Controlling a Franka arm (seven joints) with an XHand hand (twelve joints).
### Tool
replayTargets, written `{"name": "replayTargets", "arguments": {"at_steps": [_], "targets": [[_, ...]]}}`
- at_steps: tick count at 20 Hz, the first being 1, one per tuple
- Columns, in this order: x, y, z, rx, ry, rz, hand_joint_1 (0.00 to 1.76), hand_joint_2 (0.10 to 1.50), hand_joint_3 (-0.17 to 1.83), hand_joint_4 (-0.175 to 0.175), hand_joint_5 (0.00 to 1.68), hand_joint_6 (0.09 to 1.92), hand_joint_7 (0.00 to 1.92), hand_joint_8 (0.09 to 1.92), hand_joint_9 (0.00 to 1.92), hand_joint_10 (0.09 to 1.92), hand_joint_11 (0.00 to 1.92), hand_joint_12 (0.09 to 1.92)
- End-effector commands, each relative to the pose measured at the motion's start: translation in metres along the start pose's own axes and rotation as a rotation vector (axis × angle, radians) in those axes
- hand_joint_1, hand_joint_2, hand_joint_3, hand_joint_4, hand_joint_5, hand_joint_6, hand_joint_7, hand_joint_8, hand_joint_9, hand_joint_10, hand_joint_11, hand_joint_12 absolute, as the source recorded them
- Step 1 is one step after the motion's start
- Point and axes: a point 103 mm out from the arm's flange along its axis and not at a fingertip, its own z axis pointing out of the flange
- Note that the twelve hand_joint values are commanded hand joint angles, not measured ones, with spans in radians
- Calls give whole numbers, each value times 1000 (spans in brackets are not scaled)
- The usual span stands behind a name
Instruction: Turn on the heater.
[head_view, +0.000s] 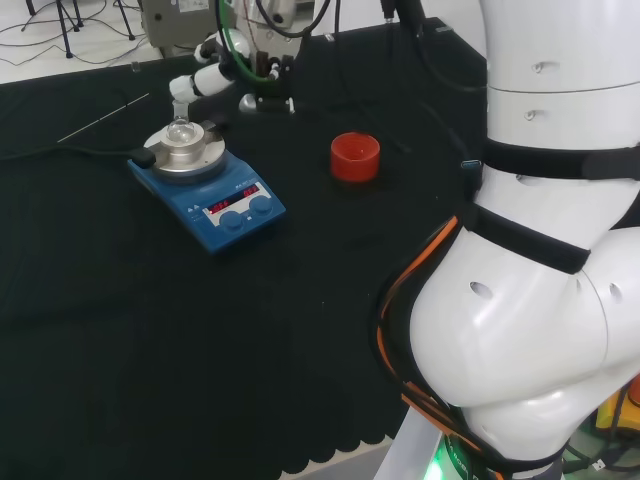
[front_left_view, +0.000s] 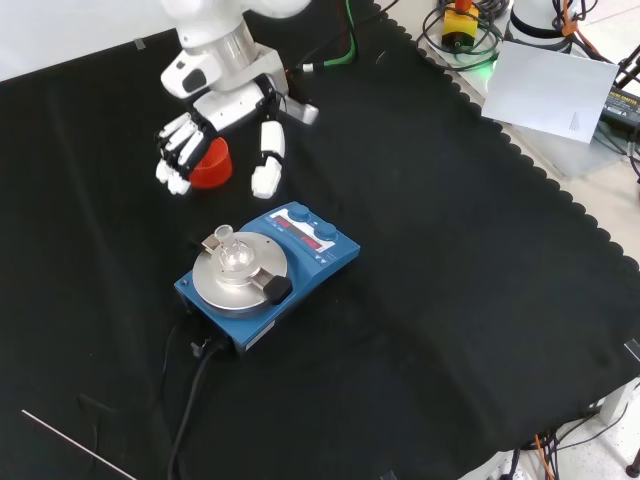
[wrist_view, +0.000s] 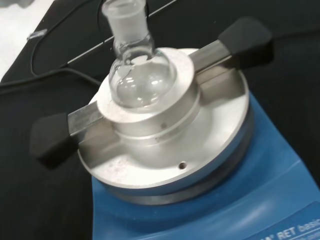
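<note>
The blue heater (head_view: 215, 203) (front_left_view: 305, 262) (wrist_view: 280, 190) stands on the black cloth, its two knobs (head_view: 246, 214) (front_left_view: 312, 221) and red display on the front panel. A round metal block (wrist_view: 210, 130) on its plate carries a small clear round flask (head_view: 180, 130) (front_left_view: 232, 256) (wrist_view: 142, 75). The hand (head_view: 198, 80) (front_left_view: 225, 105) hovers beyond the heater's knob side in the front view, apart from it. Its fingers (front_left_view: 172, 155) hang loosely bent and the thumb (front_left_view: 267, 160) points down, with nothing in them.
A red ribbed ring (head_view: 354, 157) (front_left_view: 212, 165) sits on the cloth just behind the hand in the front view. The heater's black cable (front_left_view: 190, 400) runs off toward the front edge. A thin rod (head_view: 100, 118) (front_left_view: 70, 445) lies on the cloth.
</note>
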Motion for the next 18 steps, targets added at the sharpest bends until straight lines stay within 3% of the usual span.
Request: {"name": "replayTargets", "arguments": {"at_steps": [1, 7, 11, 14, 18], "targets": [[-20, -7, -13, -19, 25, 8, 524, 680, 287, -18, 354, 87, 112, 675, 255, 777, 0, 1300], [-17, -30, -16, -31, -20, 25, 588, 705, 294, -18, 358, 87, 114, 675, 260, 774, 0, 1299], [-21, -48, -20, -15, -69, 39, 858, 690, 501, -18, 372, 87, 197, 671, 352, 736, 36, 1381], [-24, -65, -20, -12, -96, 32, 978, 635, 699, -22, 393, 87, 463, 686, 623, 676, 358, 1368], [-26, -91, -18, 3, -143, 31, 1079, 626, 785, -44, 465, 87, 1056, 702, 1163, 542, 894, 1157]]}}
